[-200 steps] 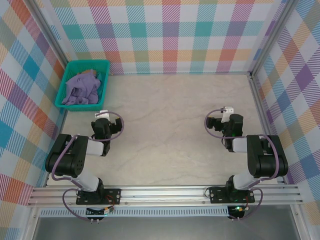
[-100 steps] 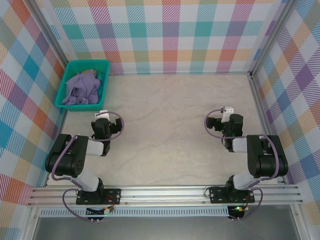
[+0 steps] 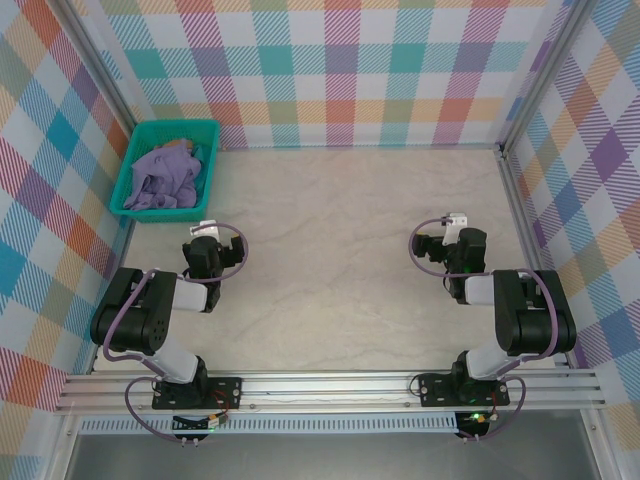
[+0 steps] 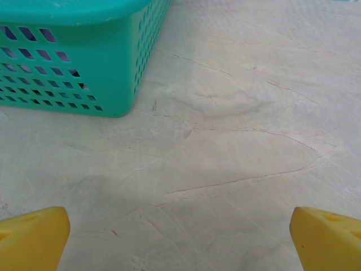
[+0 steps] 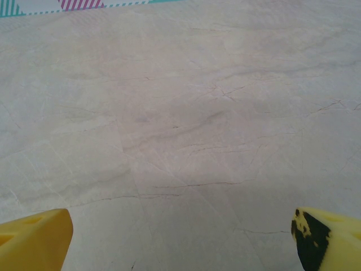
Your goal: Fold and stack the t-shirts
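T-shirts (image 3: 165, 178) inside teal basket (image 3: 170, 125)

1. Teal plastic basket (image 3: 211, 165): stands in the far left corner of the table, close to the left wall and a little short of the back wall. Rows of small slots perforate its sides; the left wrist view shows one rounded corner (image 4: 84, 62) resting flat on the table.
2. Table (image 3: 340, 220): pale beige top, marbled with fine dark veins, seen close in the left wrist view (image 4: 237, 147) and the right wrist view (image 5: 180, 124).
3. Back wall (image 3: 340, 80): plaid in teal, orange, purple, pink and white, along the far edge.
4. Side walls (image 3: 50, 180): the same plaid, along the left and right edges.
5. Metal rail (image 3: 330, 385): silver slotted profile along the near edge.
6. Frame posts (image 3: 100, 75): silver uprights at the far corners.
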Tool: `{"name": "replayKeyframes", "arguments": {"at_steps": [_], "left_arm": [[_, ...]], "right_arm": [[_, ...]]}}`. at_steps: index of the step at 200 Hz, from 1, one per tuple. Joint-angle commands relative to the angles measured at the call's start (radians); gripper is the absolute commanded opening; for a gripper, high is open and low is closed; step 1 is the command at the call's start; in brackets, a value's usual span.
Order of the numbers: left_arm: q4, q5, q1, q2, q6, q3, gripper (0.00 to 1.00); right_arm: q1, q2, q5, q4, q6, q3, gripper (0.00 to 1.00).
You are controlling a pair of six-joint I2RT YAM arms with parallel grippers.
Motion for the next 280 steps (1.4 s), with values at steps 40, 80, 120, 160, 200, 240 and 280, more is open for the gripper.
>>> {"name": "replayKeyframes", "arguments": {"at_steps": [40, 80, 120, 160, 200, 240, 280], "left_arm": [[0.031, 0.010, 0.007, -0.008, 0.008, 0.019, 0.99], [0.045, 0.002, 0.006, -0.012, 0.013, 0.013, 1.00], [-0.507, -0.115, -0.020, -0.307, -0.069, 0.182, 0.99], [-1.031, -0.247, -0.001, -0.347, -0.227, 0.541, 0.99], [-1.232, -0.143, 0.099, -0.216, -0.274, 0.818, 0.94], [-1.297, 0.006, 0.249, 0.044, -0.304, 1.044, 0.80], [-1.264, 0.098, 0.322, 0.261, -0.282, 1.193, 0.76]], "right_arm": [[0.003, -0.010, -0.001, 0.031, 0.001, 0.014, 0.99], [0.003, -0.026, -0.013, 0.025, -0.006, 0.010, 0.99], [0.005, -0.220, -0.007, -0.550, 0.027, 0.220, 0.99], [0.006, -0.268, -0.044, -0.874, 0.122, 0.372, 0.99], [0.005, -0.332, -0.099, -0.981, 0.146, 0.401, 1.00], [0.005, -0.356, -0.147, -1.079, 0.139, 0.438, 0.93], [0.007, -0.359, -0.184, -1.095, 0.150, 0.430, 0.91]]}}
